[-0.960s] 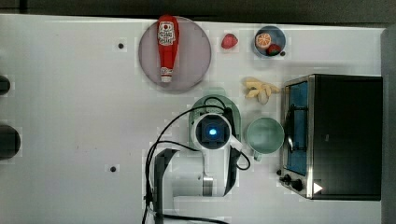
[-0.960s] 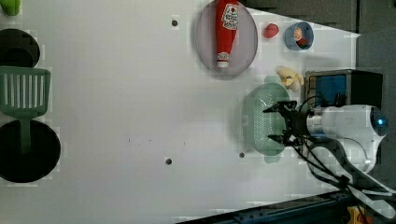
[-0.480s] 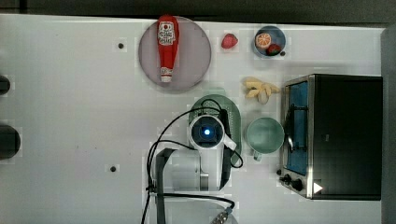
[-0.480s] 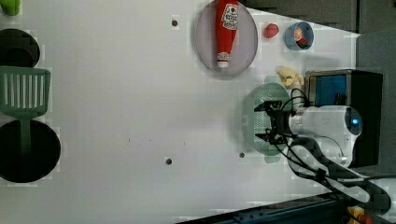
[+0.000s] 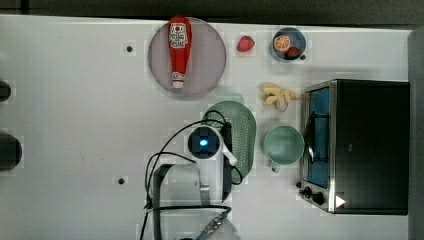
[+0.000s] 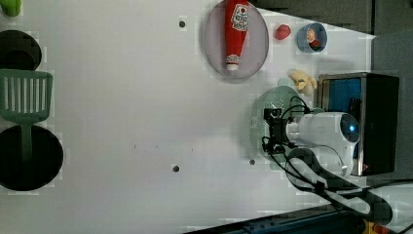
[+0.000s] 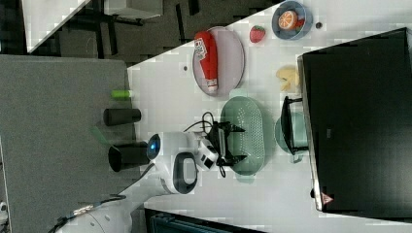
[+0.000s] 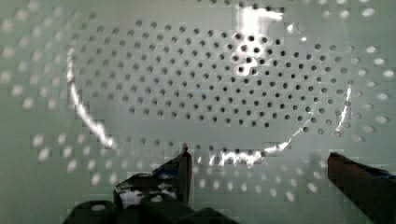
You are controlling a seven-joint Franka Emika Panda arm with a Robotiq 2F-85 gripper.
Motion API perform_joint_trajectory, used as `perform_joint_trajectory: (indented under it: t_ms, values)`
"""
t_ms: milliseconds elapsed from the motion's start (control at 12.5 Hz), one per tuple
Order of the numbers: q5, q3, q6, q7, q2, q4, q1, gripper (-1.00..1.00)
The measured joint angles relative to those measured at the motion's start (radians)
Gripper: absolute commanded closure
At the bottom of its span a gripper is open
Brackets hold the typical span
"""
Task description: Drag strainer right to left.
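Note:
The strainer [image 5: 243, 134] is a pale mint-green oval colander with small holes, lying on the white table beside the mug [image 5: 283, 145]. In the right view my gripper [image 7: 237, 143] stands open over the strainer [image 7: 248, 136], its two black fingers reaching in near the rim on the right view's left. The wrist view looks straight into the perforated bowl [image 8: 210, 84], and the gripper [image 8: 261, 165] is spread wide with nothing between its fingertips. Seen in the left view, the gripper [image 6: 269, 129] sits over the strainer [image 6: 259, 119]. The arm's wrist hides part of the strainer in the top view.
A grey plate [image 5: 205, 65] with a ketchup bottle [image 5: 178, 50] lies beyond the strainer. A black toaster oven [image 5: 360, 145] stands past the mug at the top view's right. A strawberry [image 5: 245, 44], a fruit bowl [image 5: 289, 44] and a banana piece [image 5: 277, 95] lie nearby.
The wrist has shifted toward the top view's left and come closer over the strainer. The fingers have opened slightly wider. The strainer has not visibly moved.

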Motion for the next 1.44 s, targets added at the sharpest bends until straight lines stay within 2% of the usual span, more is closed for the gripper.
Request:
perform_joint_trajectory:
  t_ms: [400, 720, 960, 1440]
  values:
    - [0.004, 0.038, 0.003, 0.065, -0.01, 0.023, 0.109, -1.0]
    - [-0.005, 0.037, 0.015, 0.117, -0.003, 0.025, 0.155, -1.0]
    - [0.013, -0.007, 0.015, 0.209, 0.05, 0.068, 0.225, -1.0]
    - [0.015, 0.006, -0.055, 0.298, 0.088, 0.166, 0.312, -1.0]
